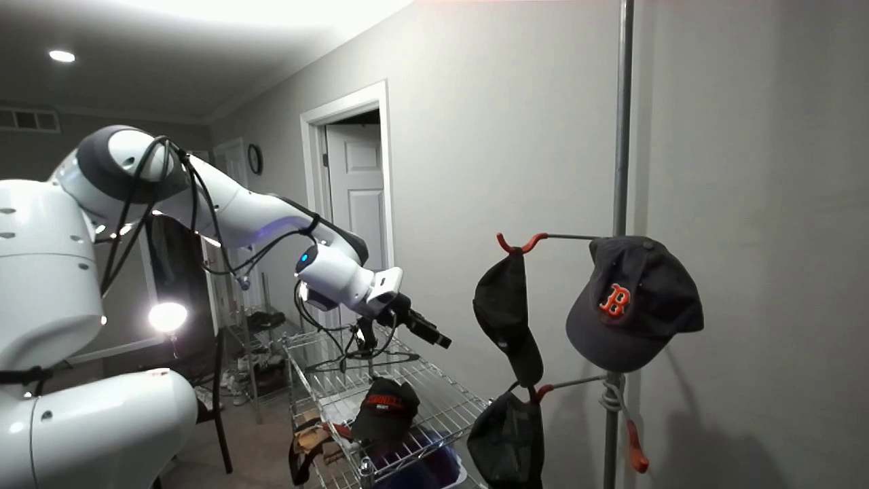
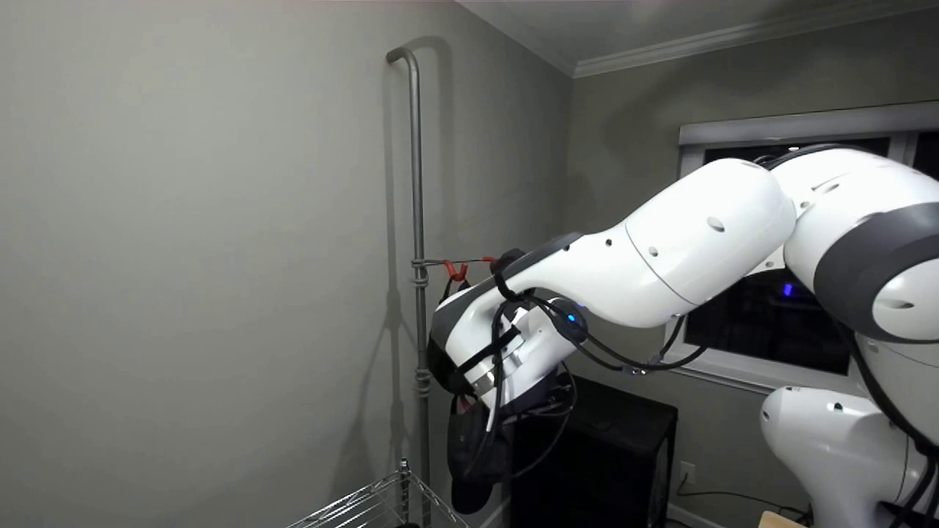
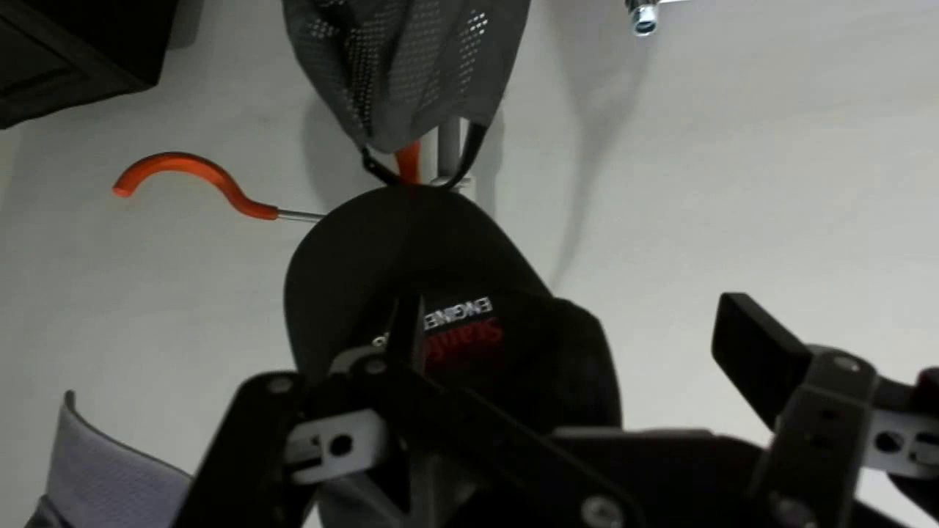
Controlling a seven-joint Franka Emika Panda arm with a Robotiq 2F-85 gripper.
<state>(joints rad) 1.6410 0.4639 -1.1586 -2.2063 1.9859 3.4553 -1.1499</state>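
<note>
The black cap with red-and-white lettering (image 3: 455, 279) is hanging brim down from a red hook (image 1: 533, 243). It could end up being shoved off: in the wrist view one finger (image 3: 406, 334) is overlapping its front while its partner is standing past the cap's edge, so an advance might be pushing cloth instead of straddling it. The cap is hanging just ahead of the hand (image 3: 573, 315), seemingly apart; the hand is gaping wide, gripping nothing. Just below, a mesh cap (image 3: 440, 59) is dangling, also at risk of being bumped.
</note>
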